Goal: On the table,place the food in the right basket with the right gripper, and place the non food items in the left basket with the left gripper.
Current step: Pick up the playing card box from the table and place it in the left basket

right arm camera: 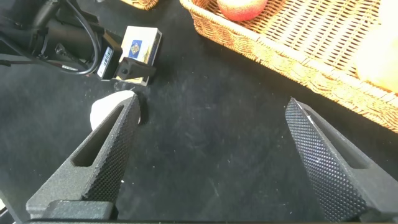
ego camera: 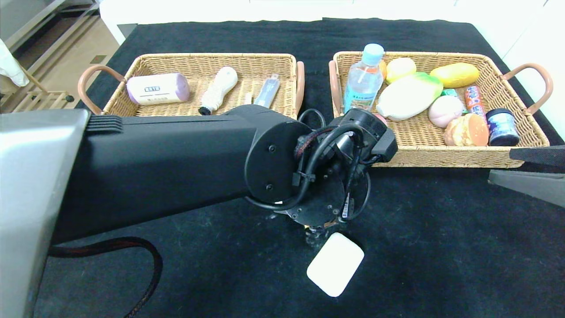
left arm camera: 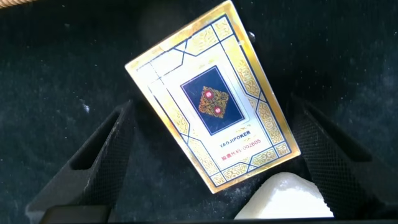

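Straddling card box (left arm camera: 211,102), left hand (left arm camera: 211,155).

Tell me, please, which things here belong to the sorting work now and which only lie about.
In the job: card box, under the open left hand; white pad beside it; left basket.
Lying about: wooden rack; open right hand, idle above the table; right basket, already filled.
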Tool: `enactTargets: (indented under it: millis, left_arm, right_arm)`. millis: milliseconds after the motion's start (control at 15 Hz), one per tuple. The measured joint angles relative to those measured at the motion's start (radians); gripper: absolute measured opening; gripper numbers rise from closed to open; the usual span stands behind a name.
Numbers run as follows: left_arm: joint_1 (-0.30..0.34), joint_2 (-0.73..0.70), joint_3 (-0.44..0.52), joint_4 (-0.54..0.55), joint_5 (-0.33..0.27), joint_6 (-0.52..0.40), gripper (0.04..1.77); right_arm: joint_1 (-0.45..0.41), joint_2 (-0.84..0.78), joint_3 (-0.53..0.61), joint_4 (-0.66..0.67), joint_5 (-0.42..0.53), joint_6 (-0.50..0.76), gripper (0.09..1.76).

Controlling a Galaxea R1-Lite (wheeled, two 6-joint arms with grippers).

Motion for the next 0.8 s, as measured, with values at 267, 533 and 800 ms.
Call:
enactTargets:
  millis: [267,533,800]
  left_arm:
    - [0.001,0.004,0.0,0.0,0.0,-0.004,1.72]
    - [0.003,0.005,0.0,0.0,0.001,-0.005,1.27]
    - [0.003,0.005,0.0,0.0,0.0,-0.005,1.05]
  right_arm:
    - [0.0,0.0,0.0,0.0,0.0,0.0,1.71]
    - [0.0,0.0,-0.001,0.0,0.0,0.0,1.71]
    - [0.0,-0.002,-0.001,0.0,0.0,0.0,1.71]
